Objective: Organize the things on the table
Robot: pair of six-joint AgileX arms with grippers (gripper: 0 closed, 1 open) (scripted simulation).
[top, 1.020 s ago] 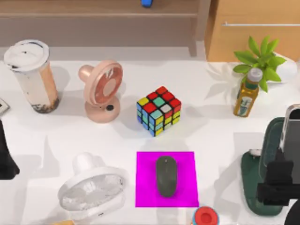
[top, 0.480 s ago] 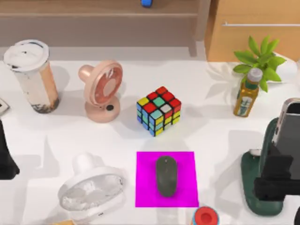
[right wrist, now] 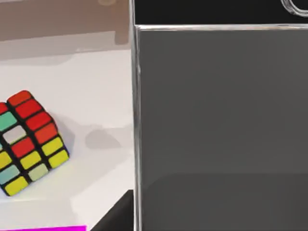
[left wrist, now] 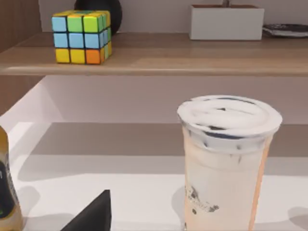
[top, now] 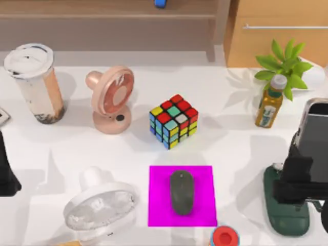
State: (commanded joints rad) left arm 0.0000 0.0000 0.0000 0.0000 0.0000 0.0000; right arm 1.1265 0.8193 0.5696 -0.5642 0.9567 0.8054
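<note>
The right gripper (top: 300, 187) grips the smartphone (top: 313, 134) upright at the table's (top: 230, 143) right edge — long axis vertical, above the dark green stand (top: 284, 212) — left arm parked.

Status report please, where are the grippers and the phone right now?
Right gripper at table's right edge, shut on smartphone, held over dark green stand. Left arm parked at left edge. Mouse on magenta mat.

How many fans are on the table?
2. A pink fan stands between the drink cup and the colourful cube; a white fan lies left of the magenta mat.
</note>
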